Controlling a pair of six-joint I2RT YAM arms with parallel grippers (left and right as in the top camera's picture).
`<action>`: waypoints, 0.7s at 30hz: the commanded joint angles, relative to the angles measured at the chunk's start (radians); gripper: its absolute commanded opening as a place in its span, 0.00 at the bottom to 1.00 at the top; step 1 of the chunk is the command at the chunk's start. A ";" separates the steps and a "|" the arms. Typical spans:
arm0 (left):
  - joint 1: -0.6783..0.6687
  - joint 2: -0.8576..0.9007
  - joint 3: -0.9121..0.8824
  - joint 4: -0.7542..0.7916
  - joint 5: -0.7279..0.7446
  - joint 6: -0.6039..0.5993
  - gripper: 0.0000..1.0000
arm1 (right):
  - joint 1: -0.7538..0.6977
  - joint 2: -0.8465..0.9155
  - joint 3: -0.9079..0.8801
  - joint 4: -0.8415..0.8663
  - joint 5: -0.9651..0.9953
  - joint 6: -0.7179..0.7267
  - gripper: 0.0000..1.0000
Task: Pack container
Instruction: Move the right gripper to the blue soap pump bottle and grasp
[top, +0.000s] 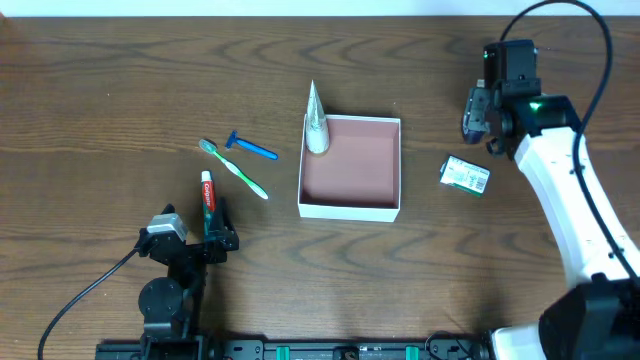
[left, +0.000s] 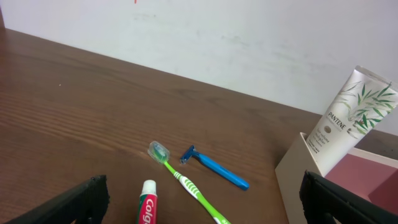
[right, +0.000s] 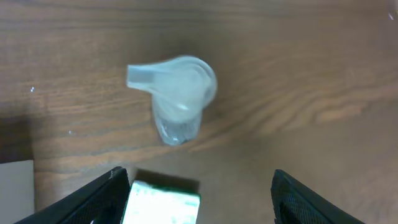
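Since walls are thin, container (top: 348, 209): likely light, flexible; grasp one rim wall.
Left gripper (left: 203, 196): spread wide, empty.
Right gripper (right: 199, 180): partly open, empty.

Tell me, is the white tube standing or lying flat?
Standing, tilted: the white tube leans in a corner of the container, lower end inside, top sticking out.

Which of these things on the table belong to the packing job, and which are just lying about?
Job (likely):
square white-walled container with reddish-brown floor
white Pantene tube, leaning inside it
green toothbrush
blue razor
red-and-white toothpaste tube
green-and-white carton
clear pump bottle

Lying about:
only the black robot cable
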 joint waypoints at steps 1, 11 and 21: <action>0.002 -0.006 -0.017 -0.035 0.008 0.012 0.98 | -0.037 0.019 0.002 0.034 -0.074 -0.153 0.74; 0.002 -0.006 -0.017 -0.035 0.008 0.012 0.98 | -0.123 0.100 0.002 0.144 -0.272 -0.284 0.74; 0.002 -0.006 -0.017 -0.035 0.008 0.012 0.98 | -0.127 0.187 0.002 0.226 -0.297 -0.323 0.70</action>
